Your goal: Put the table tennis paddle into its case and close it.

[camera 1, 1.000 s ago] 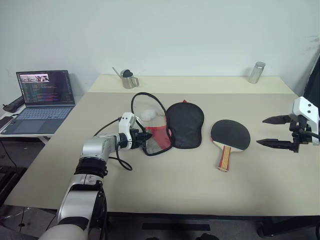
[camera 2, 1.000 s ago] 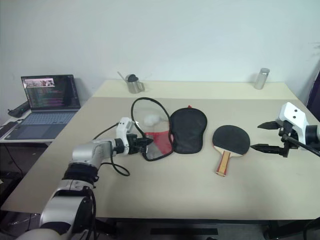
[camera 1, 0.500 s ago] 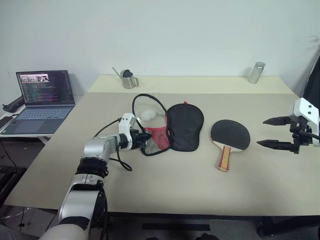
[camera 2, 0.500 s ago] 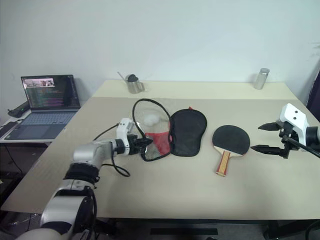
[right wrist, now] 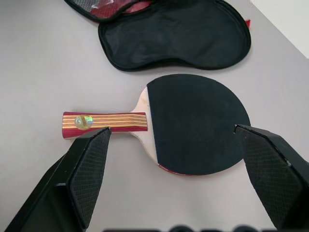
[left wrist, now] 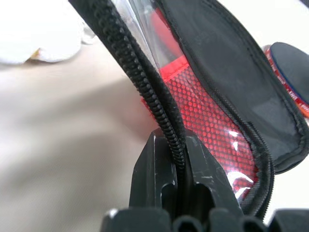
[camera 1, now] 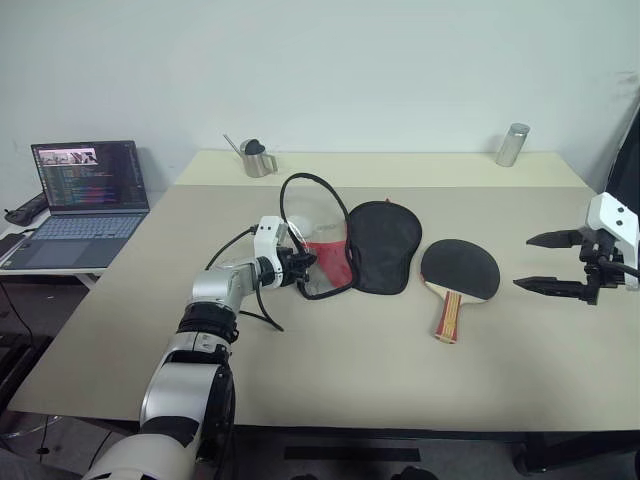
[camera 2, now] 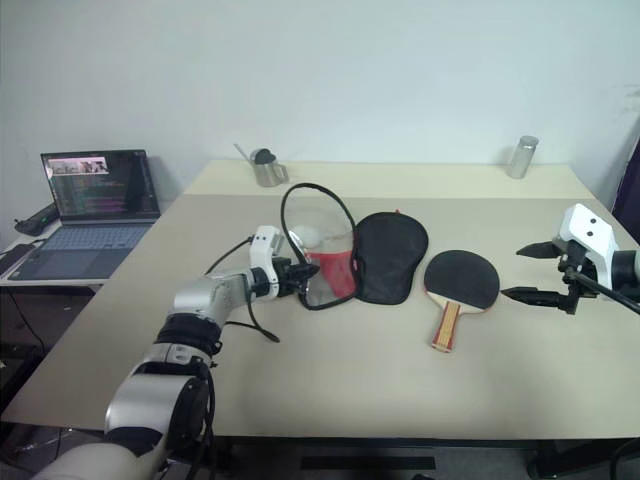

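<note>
Left hand (camera 1: 303, 268) shifted right and a bit away from robot since a second ago, dragging case (camera 1: 383, 243) along, so case now sits closer to table tennis paddle (camera 1: 459, 276). Left hand clamped shut on case's zipper edge (left wrist: 153, 101), flap lifted, mouth open, red mesh showing. Paddle flat on bench (camera 1: 400, 370), just right of case, handle toward robot. Right hand (camera 1: 541, 262) hovering spread wide, holding nothing, paddle between its fingers in wrist view. Guess: next is grabbing paddle; zipping not started.
</note>
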### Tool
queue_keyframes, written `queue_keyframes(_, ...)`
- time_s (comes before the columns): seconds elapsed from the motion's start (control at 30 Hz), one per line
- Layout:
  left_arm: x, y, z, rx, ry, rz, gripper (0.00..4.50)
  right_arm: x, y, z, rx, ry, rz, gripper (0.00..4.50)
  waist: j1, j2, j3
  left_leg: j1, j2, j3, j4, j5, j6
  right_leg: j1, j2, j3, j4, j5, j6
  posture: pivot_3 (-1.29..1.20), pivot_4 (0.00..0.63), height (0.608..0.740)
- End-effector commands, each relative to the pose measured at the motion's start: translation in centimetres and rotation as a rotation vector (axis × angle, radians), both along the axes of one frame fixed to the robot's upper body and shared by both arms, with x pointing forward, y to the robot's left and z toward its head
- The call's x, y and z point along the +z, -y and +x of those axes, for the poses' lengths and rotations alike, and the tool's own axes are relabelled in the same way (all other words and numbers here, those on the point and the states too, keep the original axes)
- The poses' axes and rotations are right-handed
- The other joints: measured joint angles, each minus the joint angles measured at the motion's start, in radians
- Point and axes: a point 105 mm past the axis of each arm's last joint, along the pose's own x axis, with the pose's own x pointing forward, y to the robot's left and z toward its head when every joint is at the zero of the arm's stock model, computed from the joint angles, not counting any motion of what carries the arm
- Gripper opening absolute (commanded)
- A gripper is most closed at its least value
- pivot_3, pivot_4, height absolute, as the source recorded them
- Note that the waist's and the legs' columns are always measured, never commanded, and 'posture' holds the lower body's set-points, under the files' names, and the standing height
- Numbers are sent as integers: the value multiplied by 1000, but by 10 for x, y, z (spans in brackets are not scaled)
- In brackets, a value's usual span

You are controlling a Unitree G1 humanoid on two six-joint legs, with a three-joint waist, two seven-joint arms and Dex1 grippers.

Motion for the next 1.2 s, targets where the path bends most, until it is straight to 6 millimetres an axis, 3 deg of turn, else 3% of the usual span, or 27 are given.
queue_keyframes(0.03, 20, 5, 5, -8, 62, -23, 60, 15, -4, -1, 20, 57, -10, 4500, 0, 0, 0, 0, 0, 0, 0, 0, 0, 0, 0, 0, 0, 0, 0, 0, 150, 740)
queue_keyframes(0.4, 16, 13, -7, 18, 28, -50, 60, 12, -6, -1, 27, 53, -6, 4500, 0, 0, 0, 0, 0, 0, 0, 0, 0, -1, 0, 1, 0, 0, 0, 0, 150, 740)
queue_keyframes(0.8, 2, -5, -20, 93, 2, 23, 60, 12, -10, 5, 38, 57, 0, 4500, -1, 0, 0, 0, 0, 0, 0, 0, 0, 0, 0, 1, 1, 0, 0, 0, 150, 740)
queue_keyframes(0.9, 0, -7, -20, 96, -4, 39, 691, 11, -12, 6, 42, 56, 1, 4500, -1, 0, 0, 1, 0, 0, 0, 0, 0, 0, 0, 1, 1, 0, 0, 0, 150, 740)
queue_keyframes(1.07, 4, -12, -17, 117, 17, 52, 2440, 10, -8, 17, -23, 87, -7, 4500, -1, 0, 0, 1, 0, 1, 0, 0, 0, 0, 0, 1, 1, 0, 0, 0, 150, 740)
queue_keyframes(1.2, 16, -20, -16, 107, 77, 81, 3842, 11, -6, 39, -197, 135, 59, 4500, -5, 0, 0, 1, 1, 1, 0, 0, 0, -1, 0, 1, 1, 0, 0, 0, 150, 740)
